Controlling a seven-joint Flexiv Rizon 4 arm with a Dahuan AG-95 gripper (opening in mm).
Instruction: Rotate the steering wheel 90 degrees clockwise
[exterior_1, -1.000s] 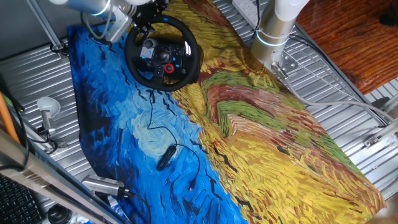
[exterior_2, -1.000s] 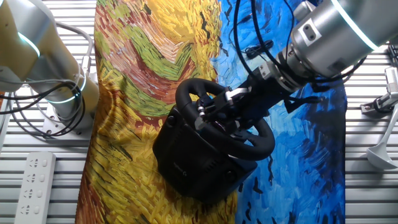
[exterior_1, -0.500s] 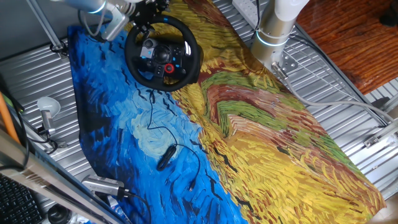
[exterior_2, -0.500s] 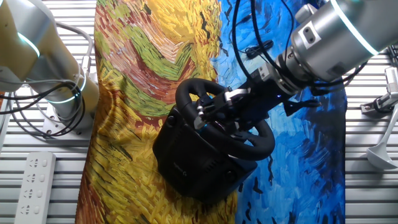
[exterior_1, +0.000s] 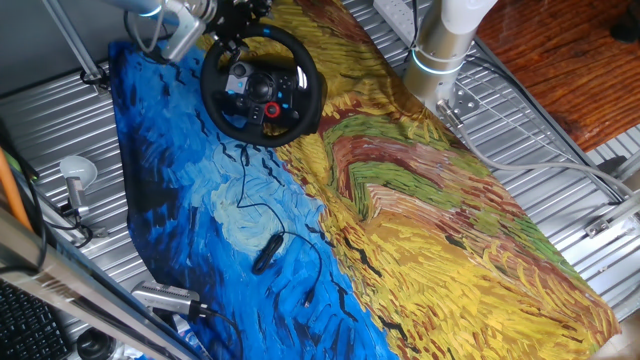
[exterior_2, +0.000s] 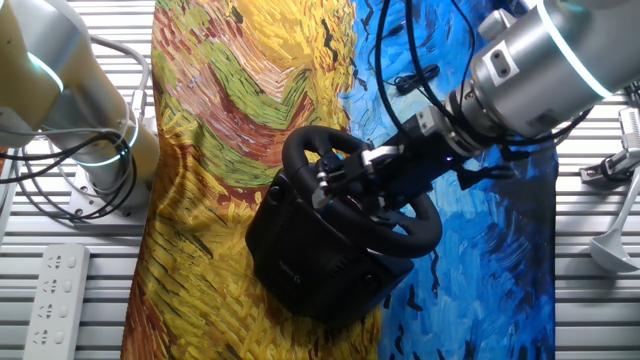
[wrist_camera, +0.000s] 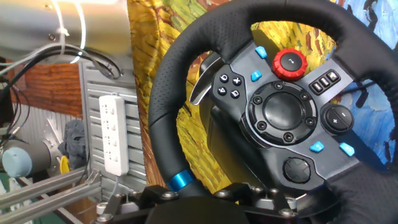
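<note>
— What have your jaws got?

— My black two-finger gripper (exterior_2: 345, 172) sits at the thick rim of the black round steering wheel (exterior_1: 262, 84), by its blue stripe; whether they're clamped, I cannot tell.

— Where's the wheel?

— At eleven o'clock on the painted blue-and-yellow cloth (exterior_1: 420, 230), on its black base (exterior_2: 310, 255).

— How will it handle?

— Stiff, grippy padded rim, probably sprung. I'd hold the rim, not the grey hub (wrist_camera: 283, 109).
</note>
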